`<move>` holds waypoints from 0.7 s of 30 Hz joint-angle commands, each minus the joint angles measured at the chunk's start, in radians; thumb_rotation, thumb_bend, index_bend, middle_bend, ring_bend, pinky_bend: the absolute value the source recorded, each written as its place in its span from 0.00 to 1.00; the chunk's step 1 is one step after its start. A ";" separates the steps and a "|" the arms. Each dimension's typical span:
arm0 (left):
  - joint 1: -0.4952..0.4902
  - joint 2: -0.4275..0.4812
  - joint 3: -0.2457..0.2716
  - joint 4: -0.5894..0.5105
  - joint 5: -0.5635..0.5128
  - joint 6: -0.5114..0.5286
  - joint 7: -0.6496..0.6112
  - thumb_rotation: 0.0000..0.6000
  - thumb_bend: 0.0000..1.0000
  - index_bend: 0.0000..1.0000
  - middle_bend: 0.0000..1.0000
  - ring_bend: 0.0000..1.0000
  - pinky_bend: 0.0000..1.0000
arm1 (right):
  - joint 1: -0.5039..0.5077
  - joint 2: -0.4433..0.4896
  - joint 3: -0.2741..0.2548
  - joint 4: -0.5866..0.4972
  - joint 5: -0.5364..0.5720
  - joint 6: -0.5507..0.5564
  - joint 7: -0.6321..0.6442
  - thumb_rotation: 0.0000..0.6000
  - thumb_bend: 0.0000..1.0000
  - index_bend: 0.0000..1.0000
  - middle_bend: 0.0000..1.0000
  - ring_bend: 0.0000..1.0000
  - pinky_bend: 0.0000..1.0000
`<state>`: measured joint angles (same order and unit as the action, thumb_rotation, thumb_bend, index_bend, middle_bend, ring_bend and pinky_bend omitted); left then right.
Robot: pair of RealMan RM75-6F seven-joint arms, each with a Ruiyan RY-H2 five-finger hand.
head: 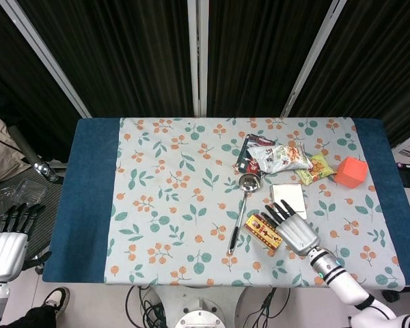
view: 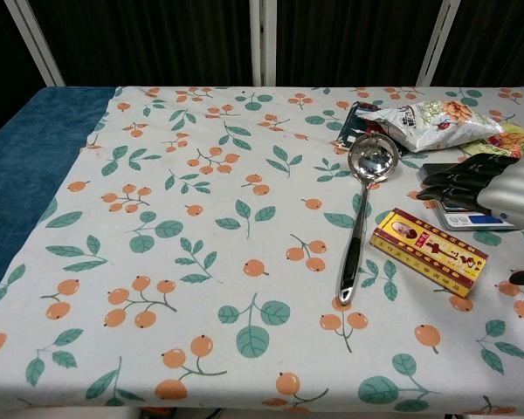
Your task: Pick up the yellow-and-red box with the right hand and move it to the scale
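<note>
The yellow-and-red box lies flat on the floral cloth, just right of the ladle's handle. Behind it stands the small scale, partly covered by my right hand. That hand hovers open above the scale's front and the box's right end, fingers spread and pointing toward the far left, holding nothing. My left hand hangs open off the table's left edge, seen only in the head view.
A steel ladle lies left of the box. Snack bags sit behind the scale, a green-yellow packet beside them, and an orange block at the far right.
</note>
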<state>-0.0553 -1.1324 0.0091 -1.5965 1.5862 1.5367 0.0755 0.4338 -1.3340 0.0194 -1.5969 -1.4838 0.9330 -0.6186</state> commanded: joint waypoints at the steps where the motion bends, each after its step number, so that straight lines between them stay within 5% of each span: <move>1: 0.001 0.001 0.000 0.002 0.000 0.000 -0.003 1.00 0.05 0.10 0.08 0.00 0.00 | 0.015 -0.025 0.001 0.004 0.014 -0.012 -0.003 1.00 0.00 0.00 0.00 0.00 0.00; 21: -0.001 0.013 0.002 -0.005 -0.005 -0.014 -0.009 1.00 0.05 0.10 0.08 0.00 0.00 | 0.106 -0.075 -0.014 0.034 0.051 -0.094 0.091 1.00 0.00 0.00 0.00 0.00 0.00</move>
<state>-0.0566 -1.1196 0.0111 -1.6012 1.5809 1.5226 0.0663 0.5395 -1.4081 0.0060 -1.5630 -1.4334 0.8395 -0.5279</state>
